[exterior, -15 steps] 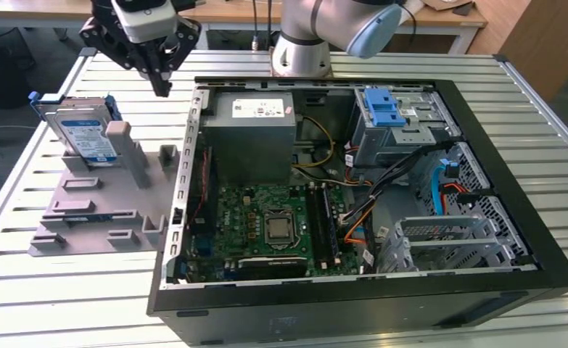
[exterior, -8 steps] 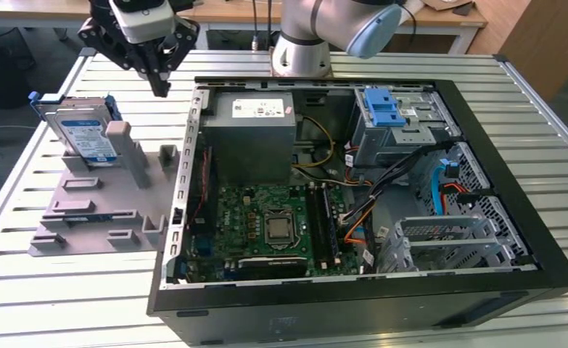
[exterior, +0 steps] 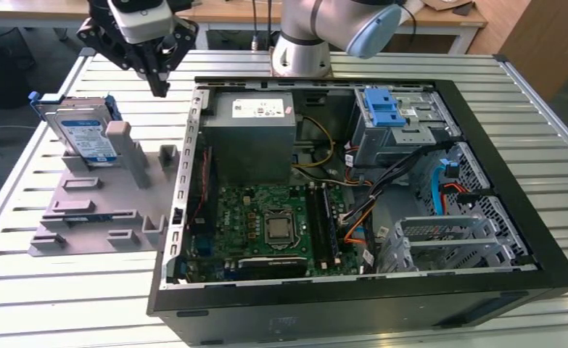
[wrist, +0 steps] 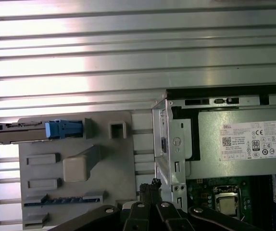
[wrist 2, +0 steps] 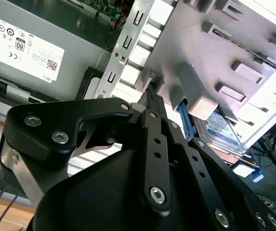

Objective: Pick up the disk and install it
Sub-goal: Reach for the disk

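**Disk [exterior: 83,134] upright in its holder, not yet picked**

The gripper [exterior: 158,88] hangs empty, fingertips pressed together and pointing down between the fixture plate [exterior: 80,232] and the computer case [exterior: 361,304]. Below it and off to the side away from the case, the disk stands on edge in the plate. This looks like the approach step. A grasp calls for parted jaws lined up over the disk's top edge.

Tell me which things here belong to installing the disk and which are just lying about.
Belongs to the job:
- disk, standing on edge in the grey fixture plate
- end effector, hanging between the disk and the case, holding nothing
- open computer case

Just there:
- power-supply box
- motherboard
- cables
- slatted table
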### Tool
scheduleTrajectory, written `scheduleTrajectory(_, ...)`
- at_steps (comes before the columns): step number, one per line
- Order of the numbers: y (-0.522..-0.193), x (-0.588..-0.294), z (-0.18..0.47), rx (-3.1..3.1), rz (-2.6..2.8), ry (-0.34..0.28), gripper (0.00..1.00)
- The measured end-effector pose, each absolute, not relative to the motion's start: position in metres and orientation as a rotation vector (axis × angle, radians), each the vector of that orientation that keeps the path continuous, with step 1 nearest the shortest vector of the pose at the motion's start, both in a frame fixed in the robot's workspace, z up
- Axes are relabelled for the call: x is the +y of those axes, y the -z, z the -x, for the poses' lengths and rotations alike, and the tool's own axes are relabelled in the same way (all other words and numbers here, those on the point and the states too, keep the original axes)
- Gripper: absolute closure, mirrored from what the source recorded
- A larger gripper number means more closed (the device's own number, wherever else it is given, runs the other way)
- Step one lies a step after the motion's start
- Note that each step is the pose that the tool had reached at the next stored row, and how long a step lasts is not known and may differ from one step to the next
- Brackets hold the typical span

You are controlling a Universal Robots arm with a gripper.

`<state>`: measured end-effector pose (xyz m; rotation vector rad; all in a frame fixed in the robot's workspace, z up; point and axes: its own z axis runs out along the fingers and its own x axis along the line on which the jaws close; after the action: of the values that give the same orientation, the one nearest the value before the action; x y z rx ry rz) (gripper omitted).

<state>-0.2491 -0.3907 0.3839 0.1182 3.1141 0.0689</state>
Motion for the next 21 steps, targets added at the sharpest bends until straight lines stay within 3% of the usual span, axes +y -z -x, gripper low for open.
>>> scheduleTrajectory(21,-0.383,-0.380,0.269,3.114,-0.118,-0.069,0.89)
